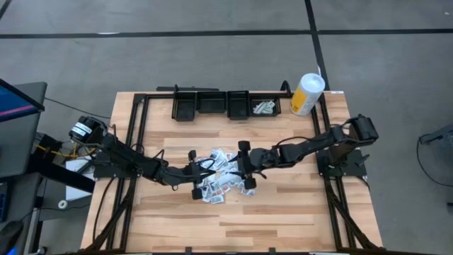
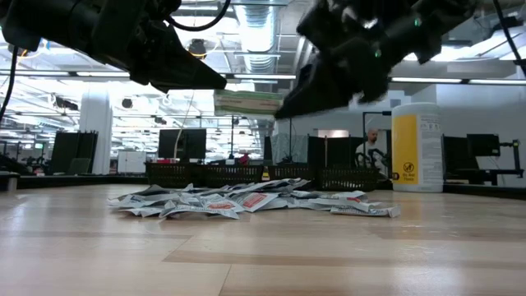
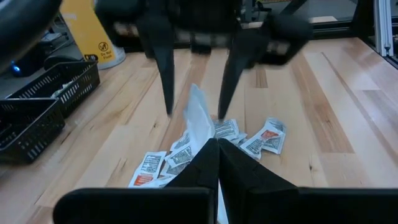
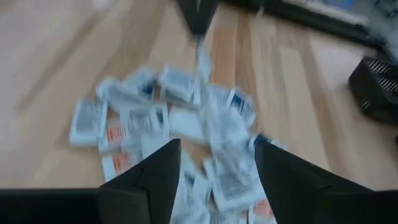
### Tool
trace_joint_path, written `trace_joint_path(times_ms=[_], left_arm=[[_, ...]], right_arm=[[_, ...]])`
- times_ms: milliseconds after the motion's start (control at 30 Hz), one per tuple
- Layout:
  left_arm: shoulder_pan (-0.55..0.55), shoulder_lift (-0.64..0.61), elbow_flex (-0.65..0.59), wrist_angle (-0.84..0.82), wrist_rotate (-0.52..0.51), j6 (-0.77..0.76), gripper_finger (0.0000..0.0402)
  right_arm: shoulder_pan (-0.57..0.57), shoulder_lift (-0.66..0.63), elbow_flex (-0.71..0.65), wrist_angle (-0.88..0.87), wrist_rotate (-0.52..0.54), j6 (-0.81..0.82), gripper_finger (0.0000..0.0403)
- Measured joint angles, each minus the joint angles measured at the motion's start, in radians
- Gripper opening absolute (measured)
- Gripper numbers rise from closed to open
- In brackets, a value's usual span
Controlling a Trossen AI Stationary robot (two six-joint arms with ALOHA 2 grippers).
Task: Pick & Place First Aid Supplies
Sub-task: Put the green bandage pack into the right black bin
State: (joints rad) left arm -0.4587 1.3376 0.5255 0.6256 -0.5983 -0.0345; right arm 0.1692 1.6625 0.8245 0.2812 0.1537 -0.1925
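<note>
Pale wood bench point(image 1: 283, 212), packets point(image 2: 246, 201) heaped mid-bench, left tool point(image 3: 217, 146) clamping one packet point(image 3: 200, 118), right tool point(image 4: 217, 155) wide, office room behind.

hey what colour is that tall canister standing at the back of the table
The canister is white with a yellow label panel, clearest in the low view.

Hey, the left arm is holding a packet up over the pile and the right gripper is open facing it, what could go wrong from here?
1. The left gripper pinches the raised packet only by one edge, so it may slip before the open right gripper closes on it.
2. Both grippers meet close together above the pile of packets; a small misalignment might bump fingers.
3. A drop would land it back in the pile, not the black bins.
</note>
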Motion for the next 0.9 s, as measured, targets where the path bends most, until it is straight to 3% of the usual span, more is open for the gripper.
trace_joint_path(times_ms=[467, 567, 700, 900], left_arm=[[0.0, 0.0, 0.0, 0.003, 0.0, 0.0, 0.0007], [0.0, 0.0, 0.0, 0.003, 0.0, 0.0, 0.0007], [0.0, 0.0, 0.0, 0.003, 0.0, 0.0, 0.0007], [0.0, 0.0, 0.0, 0.004, 0.0, 0.0, 0.0007]], right_arm=[[0.0, 0.037, 0.003, 0.102, 0.003, -0.002, 0.0141], [0.0, 0.039, 0.003, 0.092, 0.003, -0.018, 0.0102], [0.002, 0.039, 0.003, 0.096, 0.002, -0.031, 0.0019], [-0.006, 0.039, 0.003, 0.093, 0.001, -0.054, 0.0003]])
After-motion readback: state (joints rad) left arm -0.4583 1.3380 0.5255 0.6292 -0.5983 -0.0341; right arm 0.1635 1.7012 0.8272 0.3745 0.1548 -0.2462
